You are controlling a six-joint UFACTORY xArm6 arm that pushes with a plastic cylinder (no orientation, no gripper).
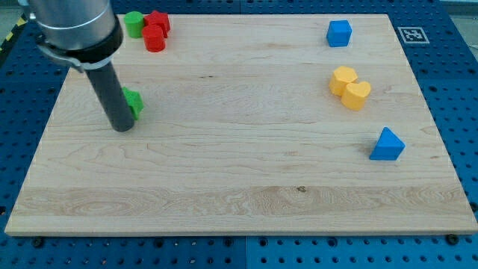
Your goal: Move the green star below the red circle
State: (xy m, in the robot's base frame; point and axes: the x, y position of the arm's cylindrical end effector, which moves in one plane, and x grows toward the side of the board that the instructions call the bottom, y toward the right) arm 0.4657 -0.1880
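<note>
My tip (122, 127) carried no grasp, pressing the green star's (134, 101) left; off-centre contact risked it spinning away from the red circle (154, 39).

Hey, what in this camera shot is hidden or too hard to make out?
- Green star: its left part is hidden behind the rod, so its shape is unclear.
- My tip: whether it touches the star cannot be told.
- Green block and two red blocks, view's top left: clustered and overlapping, exact shapes unclear.
- Arm: cut off by the top edge.
</note>
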